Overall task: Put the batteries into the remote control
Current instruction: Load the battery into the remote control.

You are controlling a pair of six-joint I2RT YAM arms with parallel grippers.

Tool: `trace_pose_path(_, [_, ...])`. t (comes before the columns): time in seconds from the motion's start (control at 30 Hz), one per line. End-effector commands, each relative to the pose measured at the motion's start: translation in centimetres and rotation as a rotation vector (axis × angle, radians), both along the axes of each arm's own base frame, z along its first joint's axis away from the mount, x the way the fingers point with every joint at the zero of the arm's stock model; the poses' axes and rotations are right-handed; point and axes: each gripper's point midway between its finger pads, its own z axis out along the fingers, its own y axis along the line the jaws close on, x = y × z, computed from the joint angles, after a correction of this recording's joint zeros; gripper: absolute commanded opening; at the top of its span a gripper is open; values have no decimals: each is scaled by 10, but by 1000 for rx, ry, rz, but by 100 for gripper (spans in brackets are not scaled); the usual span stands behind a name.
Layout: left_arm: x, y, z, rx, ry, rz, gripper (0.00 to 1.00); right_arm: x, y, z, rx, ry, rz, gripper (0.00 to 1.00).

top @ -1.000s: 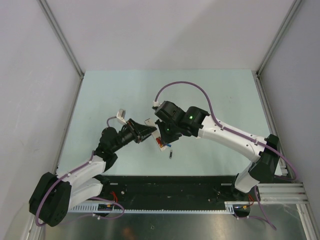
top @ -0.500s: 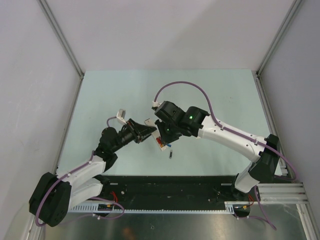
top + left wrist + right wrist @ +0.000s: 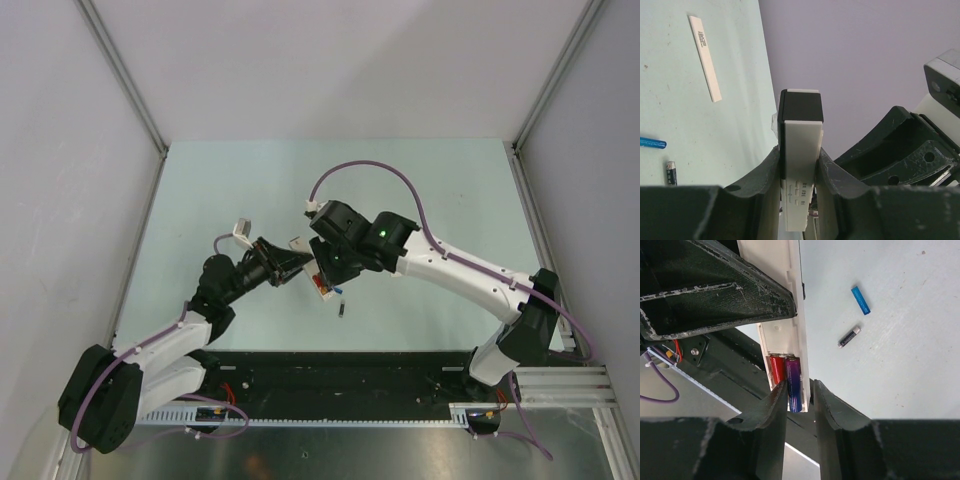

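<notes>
Right wrist: right tool (image 3: 799,387) parted around blue battery (image 3: 793,371) seated in remote (image 3: 782,335)

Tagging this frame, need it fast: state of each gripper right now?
Left gripper: closed, holding the remote control.
Right gripper: slightly open around the blue battery in the remote control, gap visible, not clamping.

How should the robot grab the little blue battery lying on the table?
Grip the blue battery around its middle, with the fingers closing on its two long round sides, and come straight down from above. It lies flat on the table with bare surface on both sides. The black battery lies apart from it, so the fingers probably fit. Its ends look too small to pinch.
</notes>
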Motion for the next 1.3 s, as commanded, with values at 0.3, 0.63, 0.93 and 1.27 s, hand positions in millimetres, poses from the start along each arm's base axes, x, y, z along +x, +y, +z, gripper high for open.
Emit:
trace_pose_path(0.3, [-10, -5, 31, -86, -70, -54, 0, 21, -1, 43, 67, -110, -50, 42])
trace_pose_path(0.63, [-9, -6, 26, -78, -60, -55, 0, 20, -1, 72, 169, -137, -64, 46])
trace_pose_path(0.93, [-12, -12, 28, -58, -69, -177, 0, -8, -15, 88, 526, -104, 50, 69])
trace_pose_path(1.27, [-14, -22, 50, -64, -119, -276, 0, -40, -23, 82, 711, -228, 252, 81])
